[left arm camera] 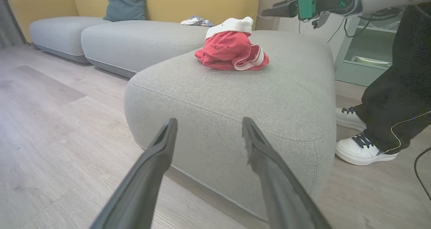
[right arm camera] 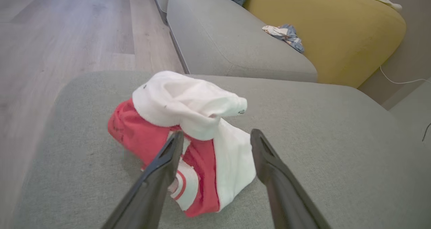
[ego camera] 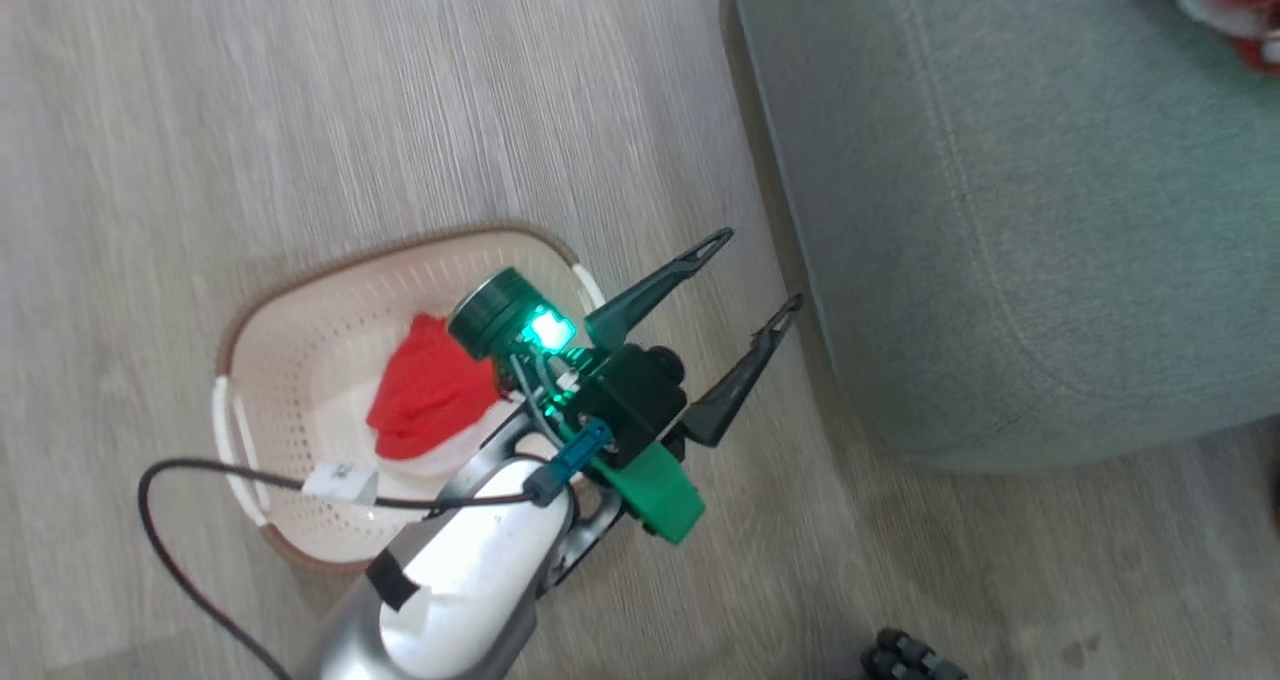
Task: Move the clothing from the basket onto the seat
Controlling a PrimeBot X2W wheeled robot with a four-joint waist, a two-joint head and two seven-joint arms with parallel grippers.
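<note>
The cream basket (ego camera: 290, 360) stands on the wood floor with a red and white hat-like piece of clothing (ego camera: 430, 395) lying inside. My left gripper (ego camera: 760, 268) hovers over the basket's right end, open and empty, its fingers pointing toward the grey-green seat (ego camera: 1000, 210). In the left wrist view the left gripper (left arm camera: 208, 134) faces the seat's (left arm camera: 235, 101) corner. A pile of red and white clothing (right arm camera: 188, 121) lies on the seat (right arm camera: 320, 138). My right gripper (right arm camera: 217, 134) stands open just above that pile, gripping nothing. The pile (left arm camera: 232, 47) and right gripper (left arm camera: 274, 10) also appear from the left wrist.
A person's dark trouser legs and white shoes (left arm camera: 363, 148) stand right of the seat. Behind it are grey sofa cushions (left arm camera: 141, 40), a yellow backrest (right arm camera: 336, 37) and a small patterned cloth (right arm camera: 284, 35). A black cable (ego camera: 170, 500) trails by the basket.
</note>
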